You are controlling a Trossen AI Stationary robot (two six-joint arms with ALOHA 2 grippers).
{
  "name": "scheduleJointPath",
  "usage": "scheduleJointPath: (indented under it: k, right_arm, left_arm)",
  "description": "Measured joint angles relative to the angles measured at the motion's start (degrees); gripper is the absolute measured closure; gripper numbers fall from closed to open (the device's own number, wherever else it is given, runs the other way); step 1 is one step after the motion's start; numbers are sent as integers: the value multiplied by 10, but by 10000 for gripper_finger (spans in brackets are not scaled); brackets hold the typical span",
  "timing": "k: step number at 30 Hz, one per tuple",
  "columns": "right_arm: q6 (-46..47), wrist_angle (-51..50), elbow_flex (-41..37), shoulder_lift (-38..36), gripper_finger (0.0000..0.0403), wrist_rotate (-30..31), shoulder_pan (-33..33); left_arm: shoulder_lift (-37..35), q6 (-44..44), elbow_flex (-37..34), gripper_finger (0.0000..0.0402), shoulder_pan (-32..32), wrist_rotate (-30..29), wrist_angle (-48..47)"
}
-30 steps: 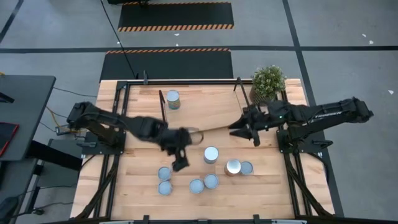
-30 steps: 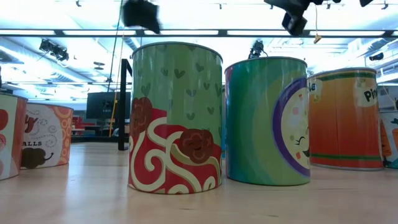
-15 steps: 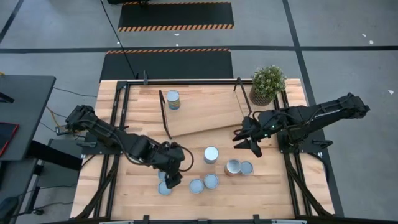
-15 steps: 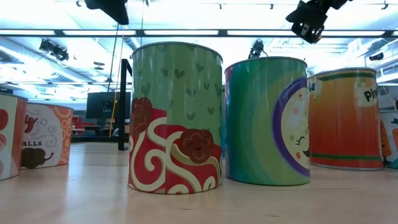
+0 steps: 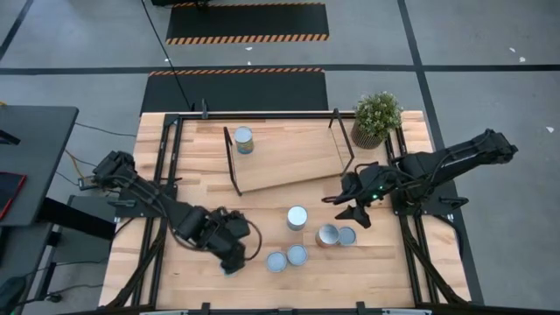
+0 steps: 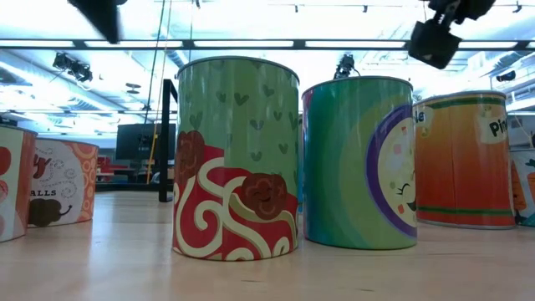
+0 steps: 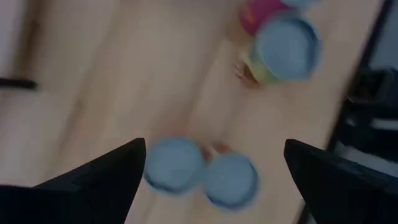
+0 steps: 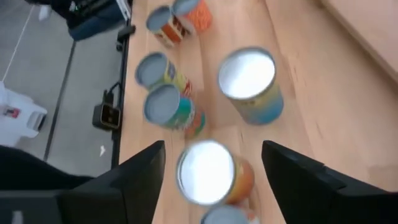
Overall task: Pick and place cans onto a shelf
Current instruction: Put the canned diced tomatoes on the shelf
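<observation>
The shelf (image 5: 289,157) stands at the table's far middle, and one can (image 5: 244,140) stands on its left part. Several more cans stand upright on the table's near half, among them a silvery-topped can (image 5: 297,218) and an orange can (image 5: 327,234). My left gripper (image 5: 232,258) is open and empty above the near-left cans; two blue-grey tops (image 7: 175,173) show below its fingers. My right gripper (image 5: 354,210) is open and empty above the orange can (image 8: 205,171), which shows between its fingers. In the low view the cans (image 6: 236,159) fill the foreground.
A potted plant (image 5: 378,115) stands at the far right corner. Black metal frames (image 5: 166,175) run along the table's left and right sides. Two cans (image 5: 276,261) stand close together near the front edge, just right of my left gripper.
My left gripper has gone from the shelf's near edge toward the table's near edge and a little left, ending over the near-left cans. My right gripper has gone from beside the shelf's right end toward the near edge, over the orange can. No can has moved.
</observation>
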Motion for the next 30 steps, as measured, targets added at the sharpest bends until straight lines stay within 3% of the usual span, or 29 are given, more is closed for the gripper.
scheduleJointPath:
  k: [5,15,20,30]
  right_arm:
    - [-5,-35,0,-12,121,23,9]
    - [-33,-12,0,-17,121,101,9]
    - [-44,21,0,-17,121,100,10]
    - [-61,35,-1,-17,121,101,9]
  left_arm:
    - [0,-60,0,14,-47,48,-15]
    - [40,-188,0,14,-119,54,22]
    - [62,-188,0,14,-113,63,79]
    - [83,-110,0,14,-70,63,56]
